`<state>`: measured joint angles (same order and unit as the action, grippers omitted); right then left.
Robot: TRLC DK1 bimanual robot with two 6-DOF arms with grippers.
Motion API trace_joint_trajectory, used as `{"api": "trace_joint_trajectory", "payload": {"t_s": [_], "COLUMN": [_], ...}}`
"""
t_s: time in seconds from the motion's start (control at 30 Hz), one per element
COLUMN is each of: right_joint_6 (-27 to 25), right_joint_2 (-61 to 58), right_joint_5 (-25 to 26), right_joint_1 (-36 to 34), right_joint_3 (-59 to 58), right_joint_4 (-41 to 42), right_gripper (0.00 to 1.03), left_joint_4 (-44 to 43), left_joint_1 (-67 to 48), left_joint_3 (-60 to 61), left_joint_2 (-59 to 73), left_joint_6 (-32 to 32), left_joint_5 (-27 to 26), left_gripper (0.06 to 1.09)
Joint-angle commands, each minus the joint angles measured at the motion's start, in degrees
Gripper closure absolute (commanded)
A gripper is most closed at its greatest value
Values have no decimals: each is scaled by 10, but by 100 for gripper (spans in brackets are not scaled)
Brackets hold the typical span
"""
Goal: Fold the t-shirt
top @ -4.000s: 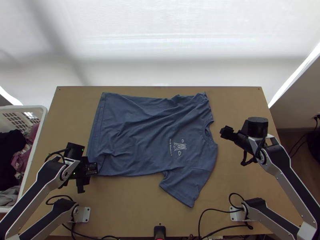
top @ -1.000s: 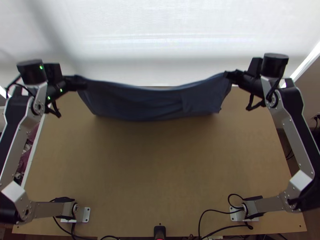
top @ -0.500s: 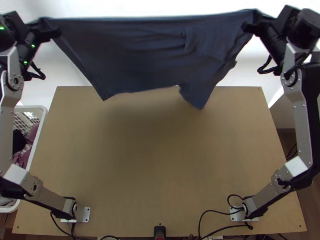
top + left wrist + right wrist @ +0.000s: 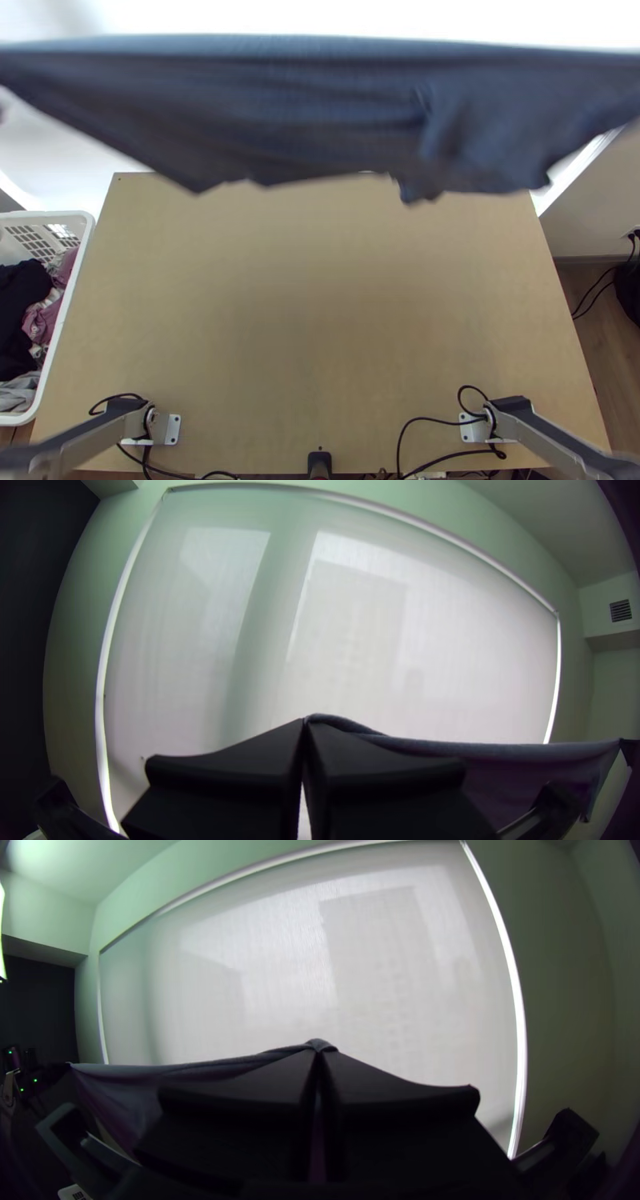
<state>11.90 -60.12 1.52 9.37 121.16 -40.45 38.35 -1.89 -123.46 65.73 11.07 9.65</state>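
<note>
On camera I've got the t-shirt (image 4: 320, 120) off the table (image 4: 320, 296), stretched between my left end effector (image 4: 305, 723), clamped on one end of its upper edge, and my right end effector (image 4: 320, 1051), clamped on the other.

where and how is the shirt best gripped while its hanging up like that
Probably at both ends of its upper edge, from the robot's side, as the left pincer and right pincer have it. The shirt hangs from that edge, drawn nearly straight, while its lower edge is loose and uneven.
</note>
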Motion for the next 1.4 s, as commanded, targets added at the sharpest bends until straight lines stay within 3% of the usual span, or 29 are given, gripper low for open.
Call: {"api": "trace_joint_trajectory", "payload": {"t_s": [0.0, 0.2, 0.43, 0.57, 0.73, 0.9, 1.2, 1.37], "right_joint_6": [-4, -4, 28, 50, 95, 96, 107, 122], "right_joint_2": [71, 118, 150, 178, 190, 165, -23, -162], "right_joint_5": [15, 15, 16, 10, -40, -71, -79, -92], "right_joint_1": [0, 0, 1, 2, 2, 1, -11, -39], "right_joint_3": [-18, -37, -197, -363, -576, -741, -781, -708], "right_joint_4": [-29, -104, -86, -27, 55, 157, 303, 309], "right_gripper": [100, 100, 100, 100, 100, 100, 100, 100], "left_joint_4": [12, 53, 56, 39, 6, -73, -244, -287], "left_joint_1": [7, 11, 5, 3, 2, 9, 31, 44], "left_joint_3": [30, 74, 231, 392, 608, 766, 825, 777], "left_joint_2": [-83, -153, -205, -248, -284, -276, -85, 42], "left_joint_6": [25, 35, 37, 39, 38, 26, 16, 14], "left_joint_5": [14, 11, 5, -5, -27, -69, -83, -84], "left_gripper": [104, 104, 104, 104, 104, 104, 104, 104]}}
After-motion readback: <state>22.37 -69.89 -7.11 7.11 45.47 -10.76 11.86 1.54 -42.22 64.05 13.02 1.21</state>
